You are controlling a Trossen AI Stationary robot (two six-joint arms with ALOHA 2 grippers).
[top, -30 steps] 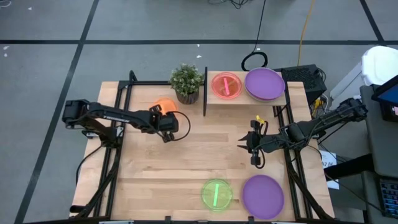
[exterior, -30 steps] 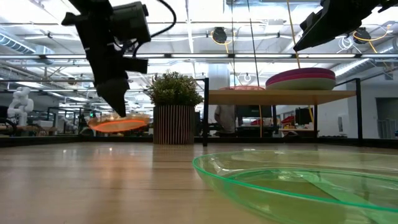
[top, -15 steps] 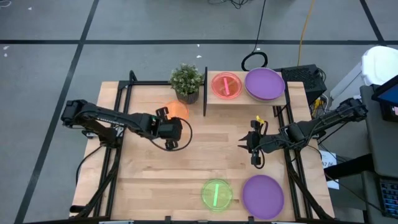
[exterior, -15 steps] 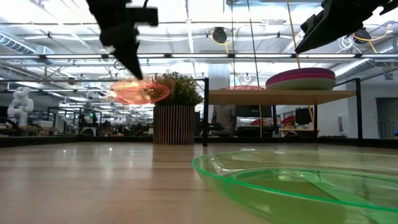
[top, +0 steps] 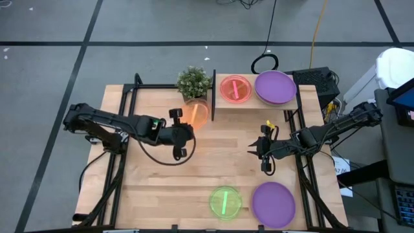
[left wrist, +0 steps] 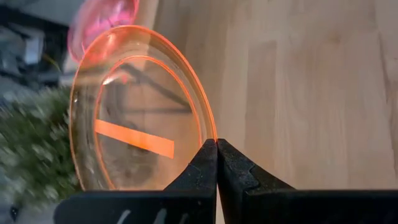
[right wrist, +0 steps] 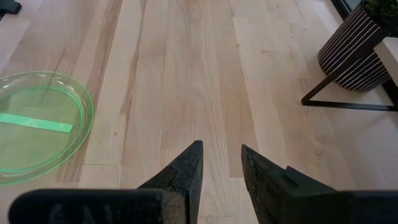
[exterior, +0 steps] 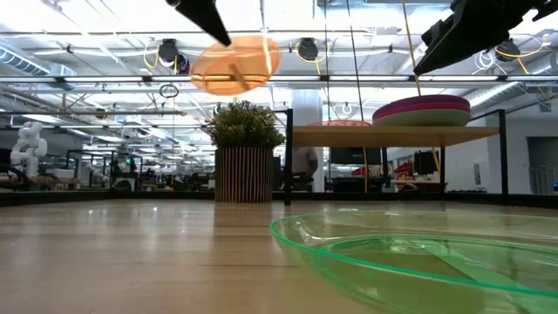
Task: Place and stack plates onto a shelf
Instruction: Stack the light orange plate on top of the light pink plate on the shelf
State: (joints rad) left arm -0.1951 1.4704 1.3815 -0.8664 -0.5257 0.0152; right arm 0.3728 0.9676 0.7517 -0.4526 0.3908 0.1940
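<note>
High: left gripper holds the orange plate by its rim, lifted, just in front of the plant and beside the shelf upright. Plate is translucent with an orange strip across the middle. Shelf carries a pink-red plate and a purple stack. Green plate and purple plate sit on the table near the front edge, side by side. Right gripper hovers mid-table right, empty.

Low: orange plate high in the air, tilted, above the plant. Stack on the shelf shows purple and magenta over teal.

Left wrist: fingers pinched tight on the orange rim; plate see-through.

Right wrist: fingers slightly apart, nothing between them; green plate flat on the wood.
</note>
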